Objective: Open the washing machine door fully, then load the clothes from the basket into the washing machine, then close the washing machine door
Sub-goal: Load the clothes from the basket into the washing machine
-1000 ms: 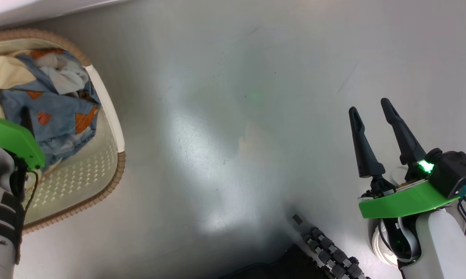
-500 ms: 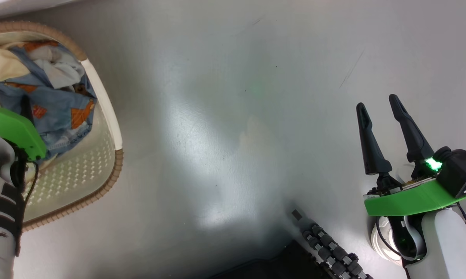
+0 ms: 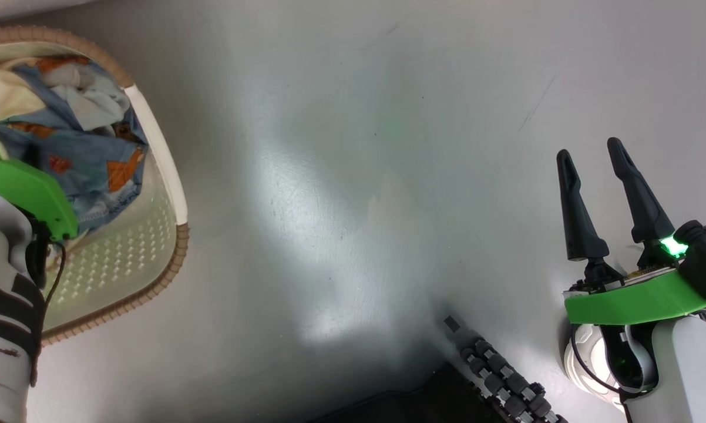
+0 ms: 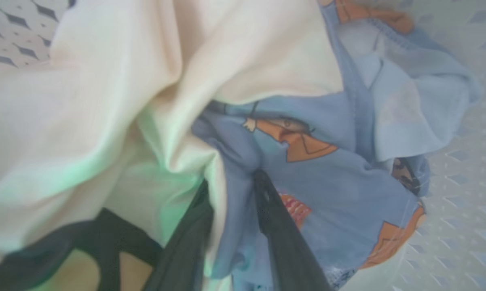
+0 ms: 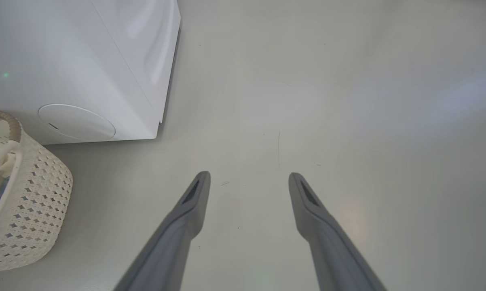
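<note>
My left claw (image 4: 233, 180) is down inside the small cream plastic basket with perforated sides and a brown woven-look rim (image 3: 180, 247), which sits on the pale grey floor (image 3: 359, 205) at about nine o'clock in the head view. Its two dark fingers stand narrow, pinching a fold of the clothes (image 4: 328, 182), light blue fabric printed with orange-red cartoon figures bunched together with a cream-white cloth; the cream piece lies toward ten o'clock of my fingers in the left wrist view, the blue toward two o'clock. All the clothes lie in the basket. My right claw (image 3: 591, 150) hangs at four o'clock in the head view, well apart from the basket, fingers spread wide with bare floor between them. Its wrist view shows the big white boxy washing machine (image 5: 85, 60) at ten o'clock, the basket just beside it at eight o'clock.
</note>
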### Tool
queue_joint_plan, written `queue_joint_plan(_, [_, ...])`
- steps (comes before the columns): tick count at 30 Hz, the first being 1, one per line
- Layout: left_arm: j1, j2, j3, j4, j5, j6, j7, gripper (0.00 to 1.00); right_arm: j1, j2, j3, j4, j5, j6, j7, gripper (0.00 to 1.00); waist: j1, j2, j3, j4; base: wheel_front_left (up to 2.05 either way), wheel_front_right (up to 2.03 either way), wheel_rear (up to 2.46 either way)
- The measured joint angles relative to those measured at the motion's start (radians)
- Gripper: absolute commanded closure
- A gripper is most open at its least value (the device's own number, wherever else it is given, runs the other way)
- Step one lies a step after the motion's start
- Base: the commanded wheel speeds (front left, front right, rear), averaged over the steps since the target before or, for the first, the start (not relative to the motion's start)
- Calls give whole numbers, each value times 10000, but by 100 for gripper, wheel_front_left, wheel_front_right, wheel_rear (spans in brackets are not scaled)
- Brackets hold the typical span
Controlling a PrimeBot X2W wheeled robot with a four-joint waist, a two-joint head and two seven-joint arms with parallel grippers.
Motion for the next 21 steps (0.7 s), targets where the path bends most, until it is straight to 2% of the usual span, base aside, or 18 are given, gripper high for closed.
queue_joint_plan(1, [-10, -8, -17, 0, 0, 12, 0, 80, 2, -6, -10, -8, 0, 0, 0, 0, 0, 0, 8, 5, 0, 0, 0])
queue_joint_plan(2, [-20, -8, -31, 2, 0, 12, 0, 96, 4, -6, -13, -12, 0, 0, 0, 0, 0, 0, 16, 8, 0, 0, 0])
queue_joint_plan(3, [-46, -8, -42, 4, -2, 12, 0, 100, 4, -6, -15, -15, 0, 0, 0, 0, 0, 0, 26, 11, 0, 0, 0])
queue_joint_plan(10, [-118, -59, -15, 6, -222, 12, -79, 100, -4, 4, -13, -15, 0, 0, 0, 0, 0, 0, 44, 55, 0, 0, 0])
queue_joint_plan(21, [349, -330, 272, -8, -746, -48, -1116, 100, -41, 33, 12, 102, 10, 0, 0, 0, 0, 0, -453, 347, 0, 0, 0])
